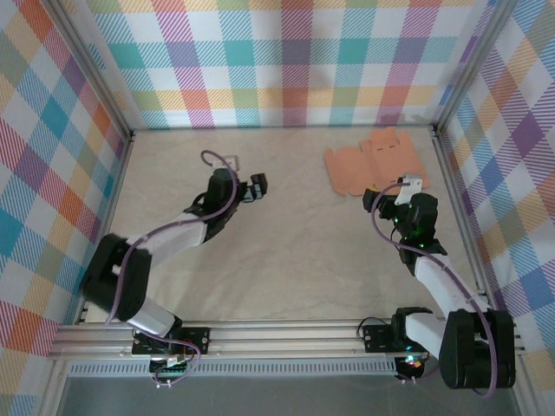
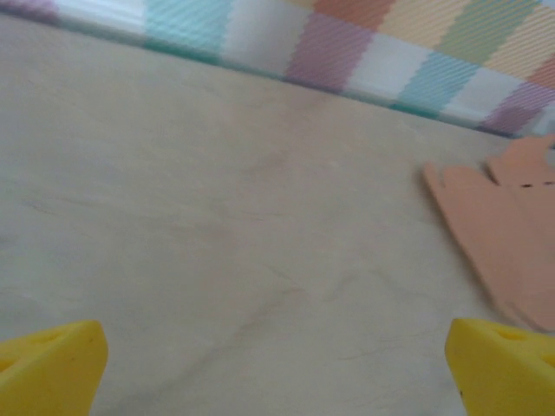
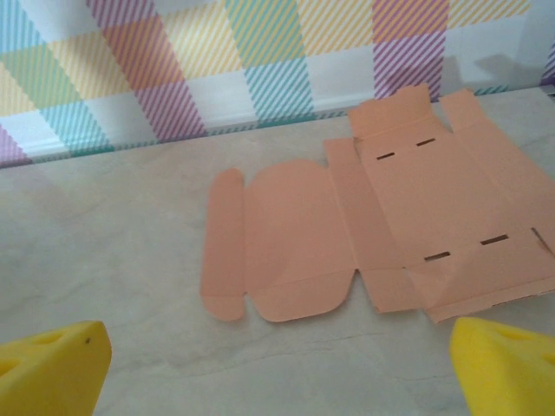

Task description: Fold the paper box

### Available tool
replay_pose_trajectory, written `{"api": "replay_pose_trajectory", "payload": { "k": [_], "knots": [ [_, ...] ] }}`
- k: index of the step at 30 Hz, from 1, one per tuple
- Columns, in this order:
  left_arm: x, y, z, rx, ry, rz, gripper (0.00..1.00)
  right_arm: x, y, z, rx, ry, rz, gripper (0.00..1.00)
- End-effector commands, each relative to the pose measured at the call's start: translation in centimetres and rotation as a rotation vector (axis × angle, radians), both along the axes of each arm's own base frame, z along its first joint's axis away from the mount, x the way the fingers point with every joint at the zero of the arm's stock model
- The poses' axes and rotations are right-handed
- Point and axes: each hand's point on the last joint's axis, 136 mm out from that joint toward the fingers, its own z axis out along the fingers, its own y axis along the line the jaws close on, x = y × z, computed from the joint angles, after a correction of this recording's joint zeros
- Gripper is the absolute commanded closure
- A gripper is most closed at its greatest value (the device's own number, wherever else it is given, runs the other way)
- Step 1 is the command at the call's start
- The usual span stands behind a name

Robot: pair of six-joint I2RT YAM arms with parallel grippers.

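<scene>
Paper box (image 3: 373, 225) flat, beyond right end effector (image 3: 277, 371)

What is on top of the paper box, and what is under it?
Nothing lies on the paper box; it is spread out unfolded on the table. The card hides the patch of table directly beneath it, so that part cannot be checked.

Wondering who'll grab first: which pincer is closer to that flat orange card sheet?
Right. The right pincer is just short of the near edge of the flat paper box, open. The left pincer is well off to its left, mid-table, also open.
</scene>
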Motion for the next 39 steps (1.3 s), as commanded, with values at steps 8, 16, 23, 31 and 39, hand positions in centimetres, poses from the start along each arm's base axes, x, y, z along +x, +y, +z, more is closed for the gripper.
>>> {"api": "replay_pose_trajectory", "payload": {
  "k": [8, 16, 23, 31, 39],
  "knots": [
    [3.7, -13.8, -5.8, -0.378, 0.345, -0.071, 0.01, -2.5, 0.7, 0.9, 0.085, 0.038, 0.029, 0.0],
    [6.1, -19.2, -8.9, -0.425, 0.443, -0.104, 0.14, -3.4, 0.7, -0.4, 0.099, 0.077, 0.02, 0.0],
    [6.9, -22.5, -10.8, -0.405, 0.493, -0.136, 0.43, -3.9, 0.4, -1.4, 0.104, 0.095, 0.002, 0.0],
    [7.5, -24.6, -12.5, -0.397, 0.551, -0.137, 0.57, -3.9, 0.6, -1.4, 0.108, 0.099, 0.013, 0.0],
    [8.0, -27.0, -13.3, -0.415, 0.582, -0.159, 0.66, -3.6, 0.8, -1.8, 0.117, 0.119, 0.02, 0.0]
  ]
}}
